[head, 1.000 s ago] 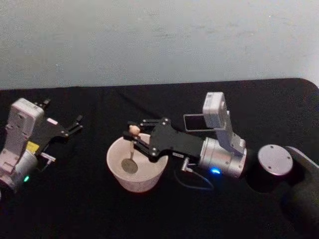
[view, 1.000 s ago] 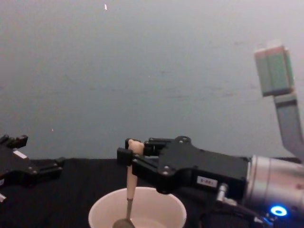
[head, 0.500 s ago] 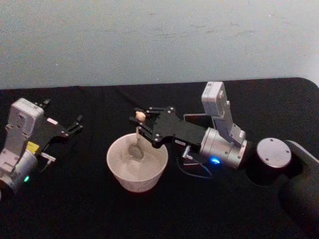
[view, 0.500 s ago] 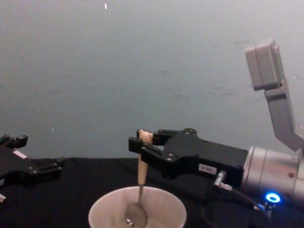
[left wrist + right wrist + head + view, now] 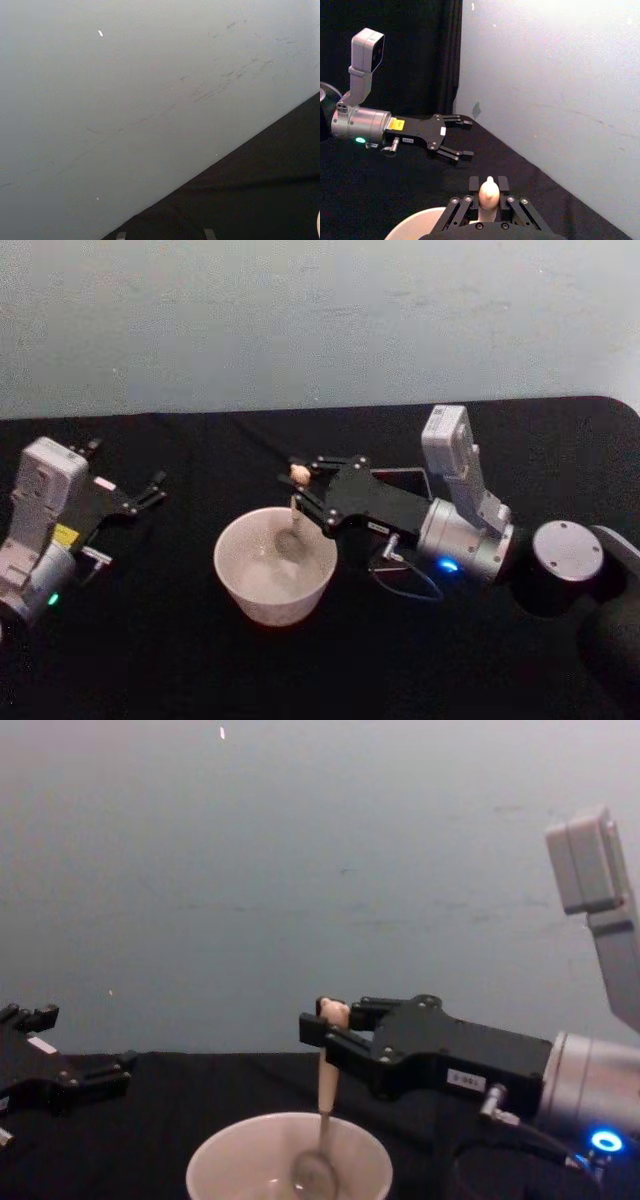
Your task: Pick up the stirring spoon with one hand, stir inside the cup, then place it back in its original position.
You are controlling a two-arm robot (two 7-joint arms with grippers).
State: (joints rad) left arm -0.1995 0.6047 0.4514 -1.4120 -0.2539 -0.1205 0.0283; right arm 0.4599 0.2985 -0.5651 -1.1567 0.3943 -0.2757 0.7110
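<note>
Pinching the stirring spoon [image 5: 324,1098] with the right gripper [image 5: 300,485], fingers closed tight on the beige handle just under the little bear-head knob. Reaching in from the right side of the black worktop [image 5: 400,660], out over the far right rim of the cup [image 5: 275,605].

Spoon hanging almost straight up and down, shiny round end low inside the cup, near the far right part of the inside. Touching the bottom or not: cannot tell.

Cup sitting on the worktop about halfway back, a bit left of the middle, wide and cream-white.

Over by the left edge, the left gripper [image 5: 125,463] - fingers spread open, holding nothing, well apart from the cup.
</note>
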